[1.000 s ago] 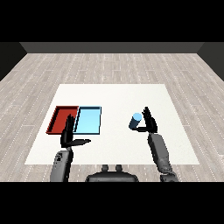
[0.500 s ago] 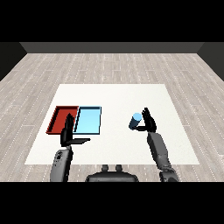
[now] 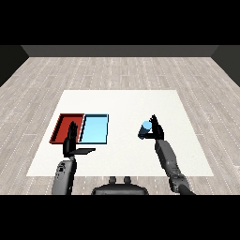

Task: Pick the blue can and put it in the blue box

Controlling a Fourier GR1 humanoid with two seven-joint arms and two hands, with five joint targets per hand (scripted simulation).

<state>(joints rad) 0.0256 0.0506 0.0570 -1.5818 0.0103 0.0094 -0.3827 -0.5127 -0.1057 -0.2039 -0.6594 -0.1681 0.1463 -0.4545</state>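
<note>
The blue can [image 3: 145, 129] stands upright on the white table, to the right of the two trays. My right hand [image 3: 157, 132] is right up against the can's right side, with its fingers pointing up and not curled round the can. The light blue tray [image 3: 94, 129] lies left of centre with nothing in it. My left hand [image 3: 71, 142] hovers over the near edge of the trays, its fingers straight up and its thumb stuck out to the right, holding nothing.
The red tray [image 3: 62, 127] lies flush against the left side of the light blue tray. A stretch of bare white table [image 3: 124, 133] separates the can from the trays. The table's near edge runs just behind my forearms.
My right hand has shifted slightly left, closing in on the can's side. The can and my left hand have stayed where they were.
</note>
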